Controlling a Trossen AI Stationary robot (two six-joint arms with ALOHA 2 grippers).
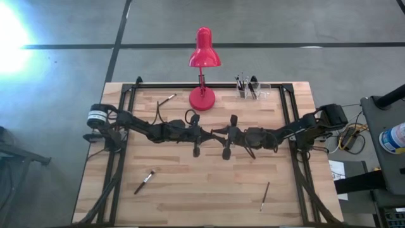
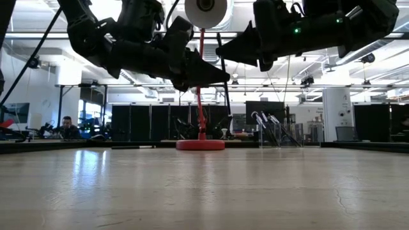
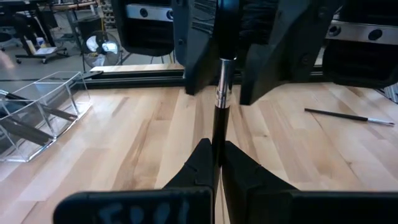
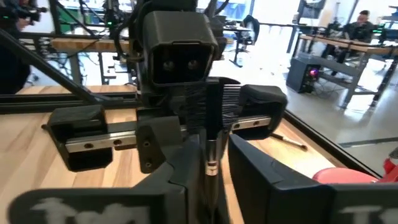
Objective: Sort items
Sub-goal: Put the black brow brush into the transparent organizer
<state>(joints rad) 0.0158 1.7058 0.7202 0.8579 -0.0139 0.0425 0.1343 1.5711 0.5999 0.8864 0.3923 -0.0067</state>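
Note:
Both grippers meet tip to tip above the table's middle, raised clear of it. My left gripper [image 3: 216, 155] is shut on a thin brush [image 3: 219, 118] with a dark handle and a silvery ferrule [image 3: 222, 81]. The brush stands upright in front of my right gripper [image 4: 211, 168], which is open, its fingers [image 3: 199, 62] standing on either side of the ferrule end; I cannot see them touching it. Three more brushes lie flat on the table: one far left [image 1: 166, 99], one near left [image 1: 144, 182], one near right [image 1: 264, 196]. My left gripper pinches the brush's dark handle [image 3: 217, 140] between its two fingers, below the ferrule. The fingers come level from the table's left and lie across the brush. The brush is lifted clear of the table and stands upright, sticking out above and below the fingertips.
A red desk lamp [image 1: 204, 76] stands at the table's far middle. To its right a clear holder [image 1: 250, 88] contains several brushes. Black rails [image 1: 120, 126] run along the table's left and right sides. Bare wood lies along the near half.

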